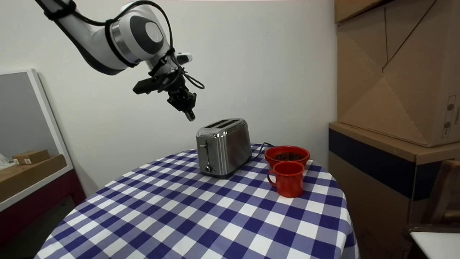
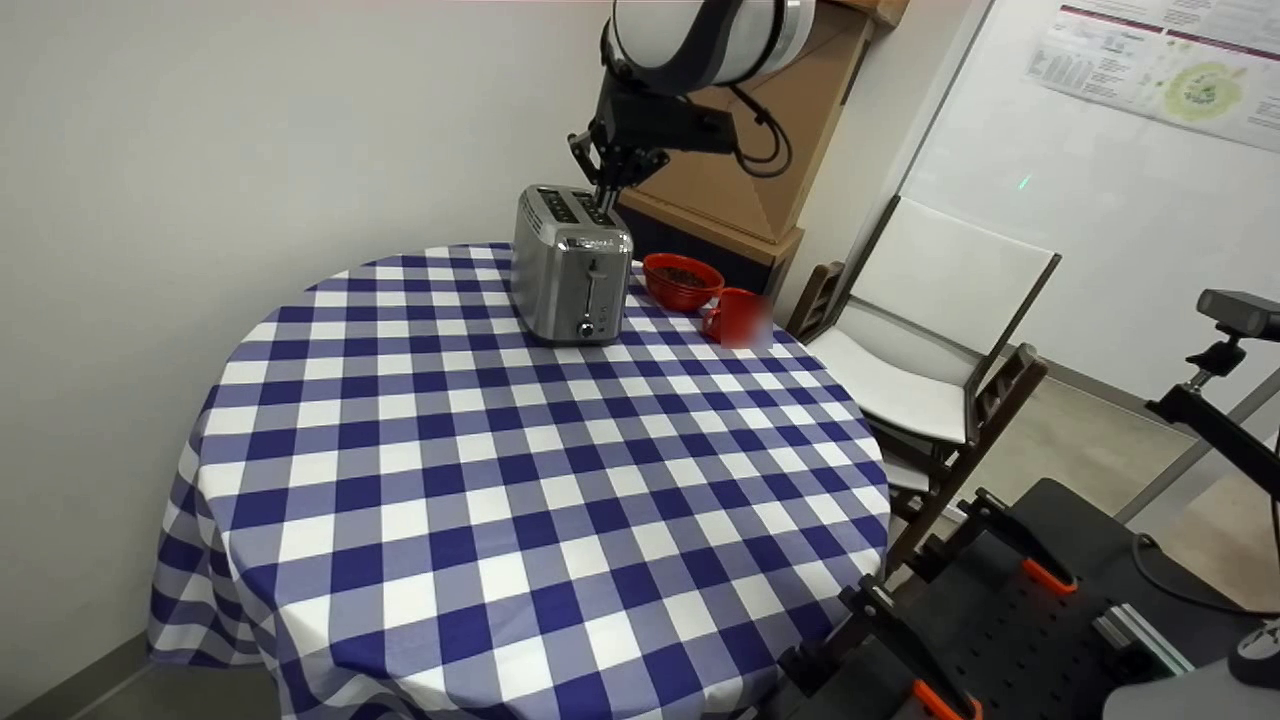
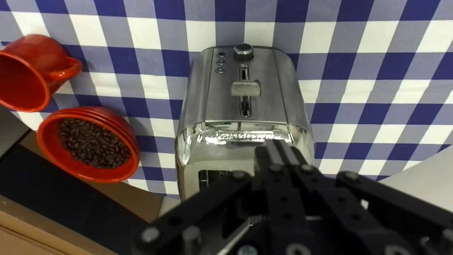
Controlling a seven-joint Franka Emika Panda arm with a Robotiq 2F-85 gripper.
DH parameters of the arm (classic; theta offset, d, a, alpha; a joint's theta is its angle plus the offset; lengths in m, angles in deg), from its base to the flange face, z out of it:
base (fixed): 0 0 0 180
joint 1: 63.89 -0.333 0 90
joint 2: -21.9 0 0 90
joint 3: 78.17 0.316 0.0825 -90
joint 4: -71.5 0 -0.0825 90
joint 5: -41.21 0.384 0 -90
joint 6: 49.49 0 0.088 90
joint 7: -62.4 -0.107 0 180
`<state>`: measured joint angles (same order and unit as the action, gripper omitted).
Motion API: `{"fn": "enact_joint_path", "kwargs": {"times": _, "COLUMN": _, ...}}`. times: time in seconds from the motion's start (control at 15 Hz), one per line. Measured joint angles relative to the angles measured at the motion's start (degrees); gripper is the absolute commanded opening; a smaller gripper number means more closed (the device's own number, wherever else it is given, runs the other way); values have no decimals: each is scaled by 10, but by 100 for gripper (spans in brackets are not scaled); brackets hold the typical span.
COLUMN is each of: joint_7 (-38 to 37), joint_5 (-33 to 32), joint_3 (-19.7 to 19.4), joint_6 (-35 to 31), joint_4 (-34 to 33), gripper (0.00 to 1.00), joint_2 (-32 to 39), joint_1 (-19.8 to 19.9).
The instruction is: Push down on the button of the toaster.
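Observation:
The silver toaster stands upright on the checkered table, in both exterior views point(image 1: 235, 147) point(image 2: 540, 265) and in the wrist view point(image 3: 193, 106). Its push-down lever sits near the top of the front slot in both exterior views point(image 1: 203, 146) point(image 2: 595, 271) and shows in the wrist view point(image 3: 245, 88). A round knob point(image 3: 243, 53) and small round buttons point(image 3: 220, 62) are at the front's lower end. My gripper point(image 1: 190, 116) is shut and empty, above the toaster's top and apart from it; its fingertips point(image 3: 279, 147) overlap the toaster's top front edge in the wrist view. It hides part of the bread slots.
A red bowl of dark beans point(image 1: 287, 149) point(image 3: 93, 141) and a red mug point(image 1: 288, 180) point(image 3: 30, 72) stand beside the toaster. The toaster's cord point(image 1: 264, 146) runs behind it. A wall point(image 1: 266, 72) and large cardboard boxes point(image 1: 391, 79) stand around the table point(image 1: 201, 216).

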<state>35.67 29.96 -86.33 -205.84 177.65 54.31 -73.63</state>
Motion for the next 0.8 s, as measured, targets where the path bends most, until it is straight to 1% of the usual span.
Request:
{"fn": "enact_joint_path", "kwargs": {"times": 0.4, "joint_7": 0, "joint_5": 2, "joint_3": -14, "joint_6": -1, "joint_4": -25, "gripper": 0, "joint_2": 39, "joint_1": -3}}
{"fn": "enact_joint_path", "kwargs": {"times": 0.8, "joint_7": 0, "joint_5": 6, "joint_3": -19, "joint_6": -7, "joint_4": -49, "gripper": 0, "joint_2": 84, "joint_1": -5}}
